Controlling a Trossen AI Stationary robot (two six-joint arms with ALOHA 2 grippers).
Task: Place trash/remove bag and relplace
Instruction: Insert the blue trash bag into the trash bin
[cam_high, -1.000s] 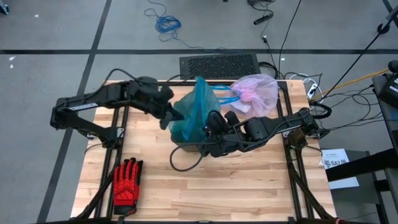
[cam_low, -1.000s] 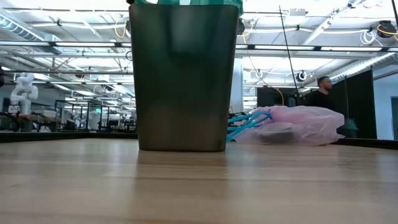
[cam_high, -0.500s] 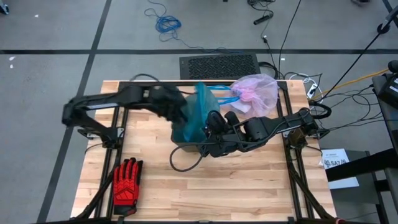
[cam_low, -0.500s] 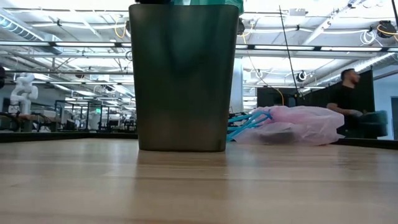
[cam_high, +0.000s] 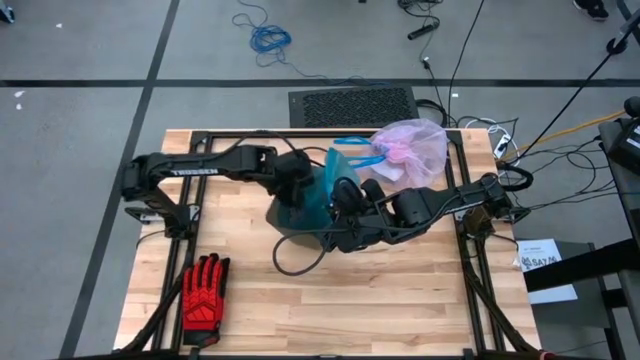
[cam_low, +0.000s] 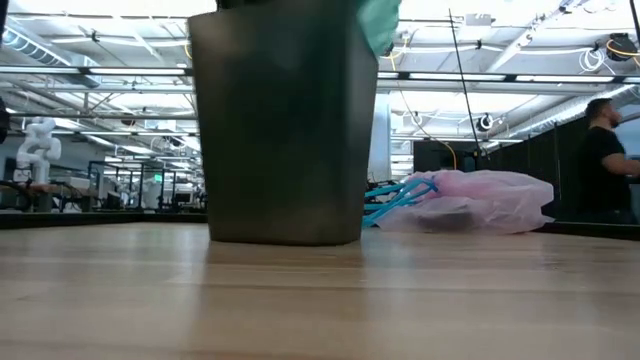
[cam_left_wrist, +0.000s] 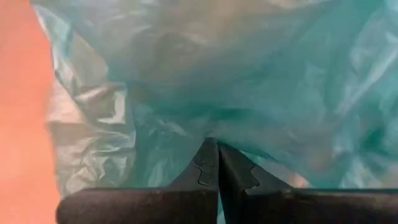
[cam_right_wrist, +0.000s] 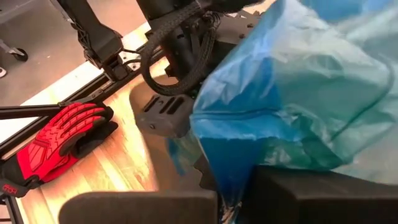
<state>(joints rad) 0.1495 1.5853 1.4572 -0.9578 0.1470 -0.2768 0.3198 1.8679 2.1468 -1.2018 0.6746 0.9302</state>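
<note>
A teal-blue plastic bag (cam_high: 322, 185) sits bunched in the mouth of the dark bin (cam_low: 280, 130) at mid-table. My left gripper (cam_left_wrist: 217, 157) comes from the table's left and is pressing, shut, down into this bag. My right gripper (cam_right_wrist: 233, 190) reaches in from the right and is shut on it. The pale pink liner (cam_high: 412, 148) lies crumpled on the table's far right part, and also shows in the low view as the pink liner (cam_low: 470, 200) with teal drawstrings (cam_low: 395, 195) beside it. No paper wads show. My left gripper presses its two shut fingers down into the teal bag, coming from the table's left above the bin's rim. The plastic bunches in wrinkles around the fingertips. My right gripper has the teal bag's edge (cam_right_wrist: 230, 158) pinched between its fingers, coming from the table's right; the plastic billows loosely beyond them over the bin.
A red-and-black work glove (cam_high: 205, 290) lies near the table's near left corner. A black cable (cam_high: 290, 262) loops on the wood in front of the bin. A person (cam_low: 605, 160) stands in the room behind the table, on the right.
My left arm has moved down, carrying its gripper into the bin's mouth. The teal bag's raised peak has come down and the bag now sits lower and more bunched. The bin has shifted a little toward the table's left.
</note>
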